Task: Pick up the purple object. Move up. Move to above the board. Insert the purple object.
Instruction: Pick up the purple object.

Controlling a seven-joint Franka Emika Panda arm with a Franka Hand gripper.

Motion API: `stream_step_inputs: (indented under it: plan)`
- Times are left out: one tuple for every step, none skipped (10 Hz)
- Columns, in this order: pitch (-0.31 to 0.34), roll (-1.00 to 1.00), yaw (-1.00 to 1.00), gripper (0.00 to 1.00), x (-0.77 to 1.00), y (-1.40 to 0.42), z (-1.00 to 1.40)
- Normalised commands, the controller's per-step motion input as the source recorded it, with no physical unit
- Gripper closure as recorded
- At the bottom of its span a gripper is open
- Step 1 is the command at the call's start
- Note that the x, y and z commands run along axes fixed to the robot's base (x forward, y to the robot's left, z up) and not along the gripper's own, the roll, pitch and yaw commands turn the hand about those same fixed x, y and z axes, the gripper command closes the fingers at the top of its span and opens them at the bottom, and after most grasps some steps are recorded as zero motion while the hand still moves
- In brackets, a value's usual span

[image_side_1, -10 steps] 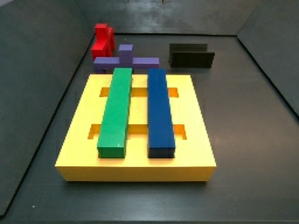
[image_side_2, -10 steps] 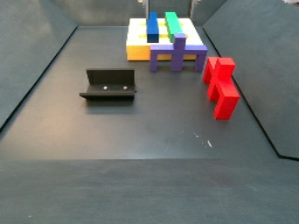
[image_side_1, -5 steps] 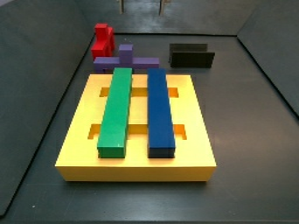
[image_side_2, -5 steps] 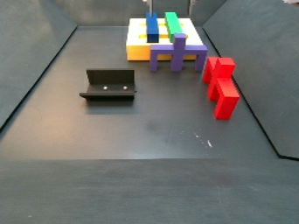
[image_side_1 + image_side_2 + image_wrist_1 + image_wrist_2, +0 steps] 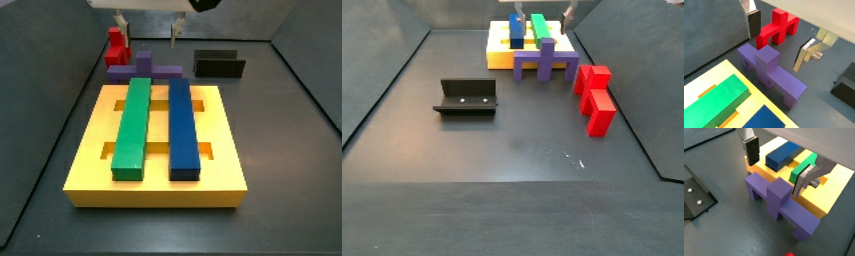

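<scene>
The purple object (image 5: 143, 68) stands on the floor just behind the board (image 5: 94, 150), a wide crossbar with a raised stub; it also shows in the other side view (image 5: 544, 60) and in both wrist views (image 5: 767, 70) (image 5: 777, 198). The board (image 5: 834, 183) is a yellow slab bearing a green bar (image 5: 131, 125) and a blue bar (image 5: 182, 125). My gripper (image 5: 150, 35) hangs above the purple object, open and empty. In both wrist views (image 5: 775, 50) (image 5: 774, 177) its fingers (image 5: 754, 22) stand on either side of the stub, clear of it.
A red blocky piece (image 5: 118, 47) stands beside the purple object, also seen in a side view (image 5: 595, 97) and a wrist view (image 5: 776, 29). The black fixture (image 5: 219, 64) stands on the floor to the other side (image 5: 466, 97). Dark walls ring the floor.
My gripper has come down: in a side view only the fingertips showed at the top edge before, and now the hand and both fingers show above the purple object.
</scene>
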Motion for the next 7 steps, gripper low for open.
stream_step_inputs:
  plan:
    - [-0.067, 0.08, 0.00, 0.00, -0.22, 0.00, -0.14]
    - [-0.049, 0.09, 0.00, 0.00, -0.13, 0.00, -0.15]
    - [-0.046, 0.10, 0.00, 0.00, -0.06, -0.02, -0.21]
    - [-0.017, 0.17, 0.00, 0.00, 0.00, -0.03, -0.30]
    - [0.000, 0.21, -0.04, 0.00, 0.00, -0.05, -0.33]
    - [0.000, 0.19, -0.07, 0.00, 0.00, -0.05, -0.31]
    - [0.000, 0.20, -0.13, 0.00, 0.00, -0.04, -0.27]
